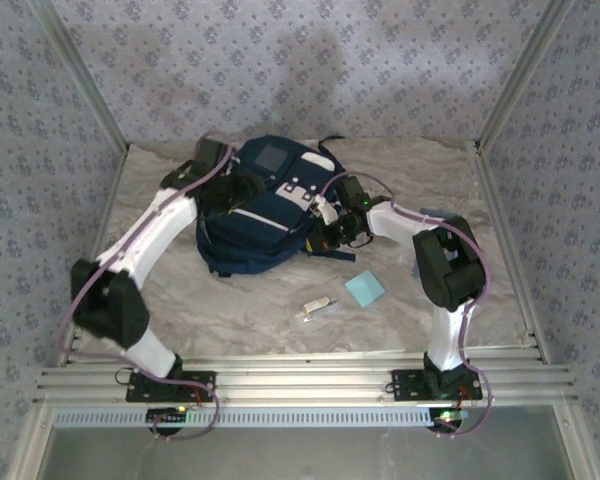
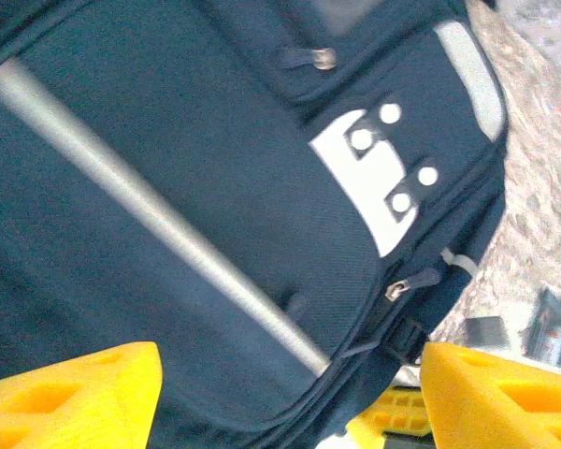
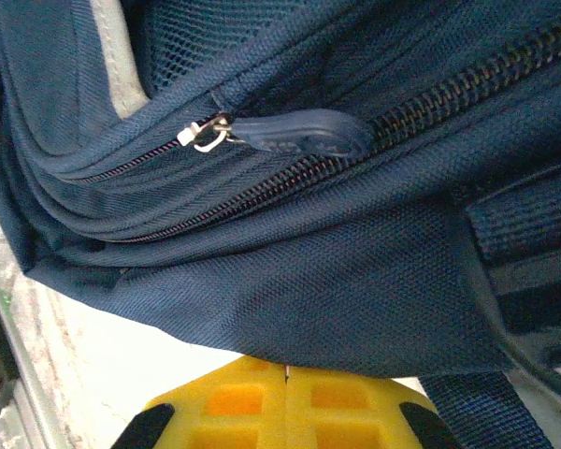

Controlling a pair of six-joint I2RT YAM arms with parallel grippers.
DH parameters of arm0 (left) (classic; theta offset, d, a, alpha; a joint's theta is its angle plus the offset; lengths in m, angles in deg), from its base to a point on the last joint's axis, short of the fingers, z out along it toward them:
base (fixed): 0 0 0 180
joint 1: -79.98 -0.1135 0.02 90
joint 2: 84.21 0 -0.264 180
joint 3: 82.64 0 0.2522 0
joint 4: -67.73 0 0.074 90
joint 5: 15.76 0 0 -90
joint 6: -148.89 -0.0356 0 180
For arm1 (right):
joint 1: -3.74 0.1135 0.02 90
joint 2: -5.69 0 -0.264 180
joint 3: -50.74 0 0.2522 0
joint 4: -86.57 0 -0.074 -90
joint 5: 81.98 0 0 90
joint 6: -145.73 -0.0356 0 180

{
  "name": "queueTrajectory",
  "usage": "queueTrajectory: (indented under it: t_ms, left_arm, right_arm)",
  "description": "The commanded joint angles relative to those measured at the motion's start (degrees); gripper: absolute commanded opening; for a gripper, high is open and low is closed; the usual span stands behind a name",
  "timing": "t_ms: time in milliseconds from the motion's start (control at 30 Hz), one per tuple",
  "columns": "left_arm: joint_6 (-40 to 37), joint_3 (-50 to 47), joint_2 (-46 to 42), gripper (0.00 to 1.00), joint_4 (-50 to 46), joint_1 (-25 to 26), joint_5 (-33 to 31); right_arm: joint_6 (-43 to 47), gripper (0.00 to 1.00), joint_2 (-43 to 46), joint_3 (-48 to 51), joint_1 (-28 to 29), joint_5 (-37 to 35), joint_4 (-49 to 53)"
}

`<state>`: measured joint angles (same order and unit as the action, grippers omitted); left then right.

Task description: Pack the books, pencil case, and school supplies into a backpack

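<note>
yellow fingers, left: nearest my left wrist lens, the left gripper (image 2: pixel 290 407) has its jaws wide apart with nothing between them, poised over the front face of the backpack (image 2: pixel 196 187).
yellow fingers, right: the right gripper (image 3: pixel 286 412) has its jaws pressed together, tucked against the bag's lower edge. whether a fold of cloth is nipped there i cannot tell.
backpack position: flat in the middle of the table (image 1: pixel 230 310), grey patch toward the far wall, one arm bent in over it from each side.
zips: the blue zip pull (image 3: pixel 299 131) lies along its track in the right wrist view, and the teeth i can see are meshed. a second small pull (image 2: pixel 397 288) sits near the bag's corner.
supplies: the light-blue pad (image 1: pixel 365 288) and the white stick (image 1: pixel 315 307) lie on bare marble on the near side of the bag, near each other and apart from it.
step in hand: my guess is opening a compartment, since the bag reads as zipped.
how i'd do it: bring the open left jaws squarely onto one pull tab, close on the tab alone, then draw along the track while the right side steadies the bag.
watch for: the soft cloth bunching, or the whole bag sliding toward the supplies.
</note>
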<state>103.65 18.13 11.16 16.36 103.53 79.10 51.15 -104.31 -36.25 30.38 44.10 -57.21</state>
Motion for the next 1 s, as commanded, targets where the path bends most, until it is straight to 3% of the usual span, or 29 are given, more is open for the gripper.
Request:
queueTrajectory:
  t_ms: [0,100,333,567,667,767,833,933,967]
  left_arm:
    - [-11.57,10.03,8.86,0.71,-8.36,3.19,1.59]
    - [-16.27,17.83,17.02,0.69,-14.28,5.5,1.51]
    - [-23.44,35.51,32.88,0.65,-24.31,11.93,-5.77]
    - [-24.59,48.65,44.31,0.64,-28.7,15.53,-7.41]
    - [-25.08,54.15,49.27,0.61,-31.6,16.51,-11.13]
    - [-25.24,55.5,52.86,0.44,-33.38,16.49,-13.72]
    - [-25.08,54.9,54.53,0.25,-33.72,16.27,-14.11]
    - [-23.66,53.01,55.53,0.05,-32.56,15.96,-11.84]
    - [-22.87,52.18,55.49,0.03,-31.5,15.81,-10.33]
  right_arm:
    - [1.37,0.0,1.54,-0.31,-0.8,-3.42,3.37]
    - [0.98,0.0,1.45,0.12,-2.19,-4.6,3.51]
    - [-0.2,0.0,1.44,1.46,-4.61,-5.14,2.17]
    - [-1.96,0.0,1.44,3.83,-4.83,-5.13,-0.83]
    - [-2.51,0.0,1.86,4.41,-4.95,-4.83,-2.2]
    - [-3.57,0.0,3.2,7.96,-4.73,-4.46,-5.03]
    - [-4.01,0.0,4.35,9.71,-3.5,-4.9,-6.87]
    - [-4.32,0.0,5.55,11.4,-0.94,-5.68,-8.62]
    - [-4.46,0.0,5.82,11.67,-0.16,-6.07,-8.96]
